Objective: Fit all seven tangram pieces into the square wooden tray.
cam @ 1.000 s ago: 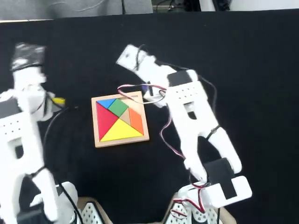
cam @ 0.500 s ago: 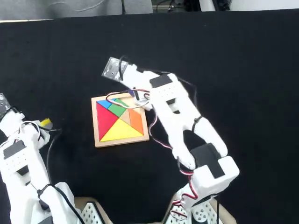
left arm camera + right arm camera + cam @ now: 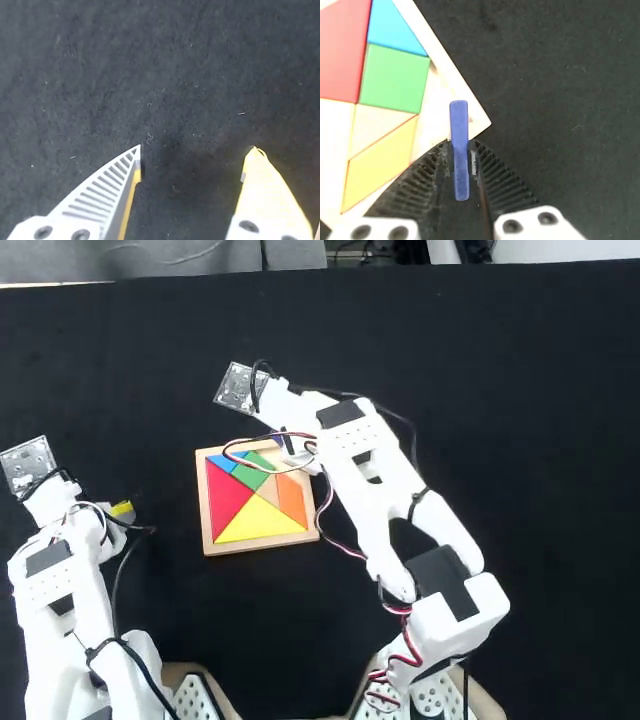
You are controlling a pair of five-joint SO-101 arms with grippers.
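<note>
Covering the whole table is a black cloth (image 3: 520, 390), matt, flecked with pale lint in the left wrist view. Beyond its far edge runs a pale strip (image 3: 560, 250) of room, with grey fabric (image 3: 200, 252) and dark cables (image 3: 400, 250).

Wooden tray (image 3: 201, 505) lies flat on the cloth, left of centre, slightly turned. In it: red triangle (image 3: 225, 502), yellow triangle (image 3: 258, 525), orange piece (image 3: 292, 495), green square (image 3: 255, 472), light blue triangle (image 3: 226, 461). A small wood-coloured triangle lies between green, orange and yellow.

Right arm stretches over the tray's far right corner. Right gripper (image 3: 459, 147) is clamped on a dark blue piece (image 3: 458, 120), held on edge and jutting past the fingertips, over the tray's corner rim. Cannot tell whether it touches the wood.

Left gripper (image 3: 195, 150) sits well left of the tray, fingers spread wide, nothing between them, bare cloth beneath.
</note>
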